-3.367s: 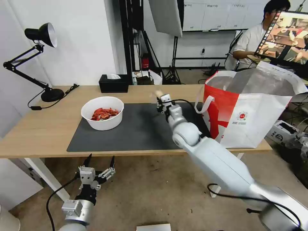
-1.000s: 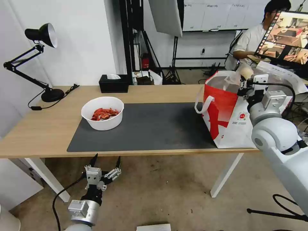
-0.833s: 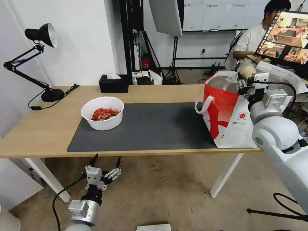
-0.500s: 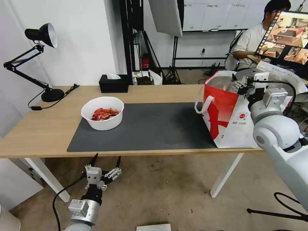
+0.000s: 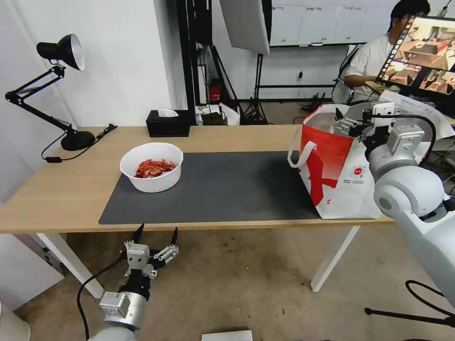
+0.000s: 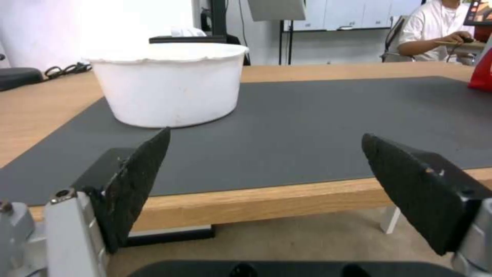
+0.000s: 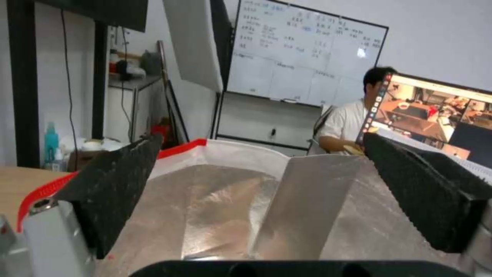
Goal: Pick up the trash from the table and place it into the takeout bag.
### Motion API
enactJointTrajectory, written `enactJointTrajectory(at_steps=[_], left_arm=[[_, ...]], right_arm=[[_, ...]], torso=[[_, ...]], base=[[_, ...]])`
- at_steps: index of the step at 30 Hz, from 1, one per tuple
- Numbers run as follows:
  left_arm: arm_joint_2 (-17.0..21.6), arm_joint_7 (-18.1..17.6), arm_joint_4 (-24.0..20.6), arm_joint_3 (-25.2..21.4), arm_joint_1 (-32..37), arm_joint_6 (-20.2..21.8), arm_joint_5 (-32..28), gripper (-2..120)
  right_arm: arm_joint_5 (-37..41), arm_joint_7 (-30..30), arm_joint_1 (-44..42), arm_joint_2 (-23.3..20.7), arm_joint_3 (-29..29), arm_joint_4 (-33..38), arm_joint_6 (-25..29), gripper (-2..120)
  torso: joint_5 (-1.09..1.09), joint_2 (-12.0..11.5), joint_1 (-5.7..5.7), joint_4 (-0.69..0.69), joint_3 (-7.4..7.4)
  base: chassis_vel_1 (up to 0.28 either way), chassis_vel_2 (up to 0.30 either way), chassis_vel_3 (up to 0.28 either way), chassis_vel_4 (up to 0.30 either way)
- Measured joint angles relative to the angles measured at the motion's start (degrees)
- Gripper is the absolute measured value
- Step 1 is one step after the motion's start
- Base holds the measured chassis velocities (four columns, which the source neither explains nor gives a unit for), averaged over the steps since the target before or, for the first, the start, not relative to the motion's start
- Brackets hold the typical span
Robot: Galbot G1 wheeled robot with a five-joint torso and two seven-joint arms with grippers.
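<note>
Foil lining, silver and creased, showed inside the takeout bag (image 5: 341, 189), which stood upright at the right end of the counter (image 5: 61, 189) with its mouth open upward and a white loop handle hanging toward the mat. The right claw (image 5: 348, 122) hovered over that mouth, its black ribbed fingers (image 7: 110, 188) spread wide and empty. Round and smooth-walled, the white bowl of red shells (image 5: 151, 166) sat on the left part of the dark grey mat (image 5: 222, 189), whose long axis ran along the light-wood counter. The left claw (image 5: 155, 241) waited below the counter's near edge, spread wide, holding nothing.
</note>
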Motion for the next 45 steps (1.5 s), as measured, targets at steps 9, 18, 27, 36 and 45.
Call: enactJointTrajectory(at_steps=[9, 18, 27, 36, 45], left_arm=[[-0.1, 0.0, -0.1, 0.0, 0.2, 0.0, 0.0, 100], [-0.1, 0.0, 0.0, 0.1, 0.0, 0.0, 0.0, 100], [0.1, 0.0, -0.3, -0.1, 0.3, 0.0, -0.1, 100], [0.0, 0.0, -0.3, 0.0, 0.2, -0.2, -0.3, 100], [-0.1, 0.0, 0.0, 0.1, 0.2, -0.5, -0.3, 100]], right_arm=[[-0.2, 0.0, -1.7, 0.3, 0.8, 1.0, 0.8, 100], [2.7, -4.3, -5.5, -0.1, 3.5, 5.9, 9.4, 100], [6.3, -12.7, -15.3, -1.3, 7.9, 14.9, 17.2, 100], [3.1, -13.7, -28.0, 2.6, 7.4, 18.6, 22.7, 100], [-6.6, -15.9, -38.4, 8.3, 4.8, 16.7, 33.2, 100]], torso=[[0.00, 0.0, 0.00, 0.00, 0.00], [0.00, 0.0, 0.00, 0.00, 0.00], [-0.01, 0.0, 0.00, 0.00, 0.00], [0.00, 0.0, 0.00, 0.00, 0.00], [0.00, 0.0, 0.00, 0.00, 0.00]], base=[[0.000, 0.000, 0.000, 0.000], [0.000, 0.000, 0.000, 0.000], [0.000, 0.000, 0.000, 0.000], [0.000, 0.000, 0.000, 0.000], [0.000, 0.000, 0.000, 0.000]])
